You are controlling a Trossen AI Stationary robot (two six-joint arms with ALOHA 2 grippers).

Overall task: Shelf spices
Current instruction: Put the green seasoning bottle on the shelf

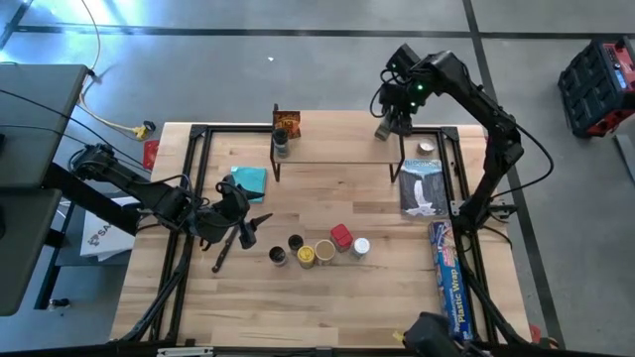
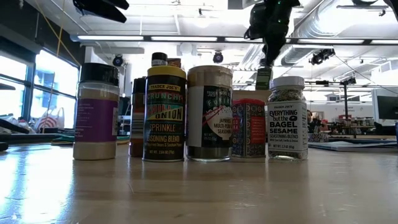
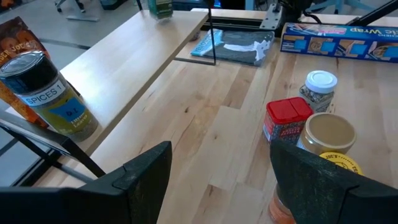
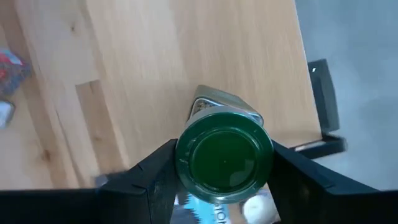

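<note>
Nearest the front edge of the table (image 1: pixel 327 297), a row of six spice jars (image 1: pixel 319 248) — red tin, white cap, yellow and dark tops — stands close-packed, some touching. Left gripper (image 1: pixel 248 229) just beside the row's end, fingers spread, holding nothing; risk: a sideways approach could topple neighbours like skittles.

Mid-table: teal cloth (image 1: pixel 249 181), blue wrap box (image 1: pixel 447 283), not task items.

Farther: shelf (image 1: pixel 342 147) with one dark-lidded jar (image 1: pixel 281 139) and an orange-brown packet (image 1: pixel 288 122) at its left end.

Farthest: right gripper (image 1: pixel 389 123) above the shelf's right end, clamped on a green-lidded jar (image 4: pixel 224 163). Risk — the jar hangs close to the board's end; let go there or tilted, it may tip off the edge onto the items below.
</note>
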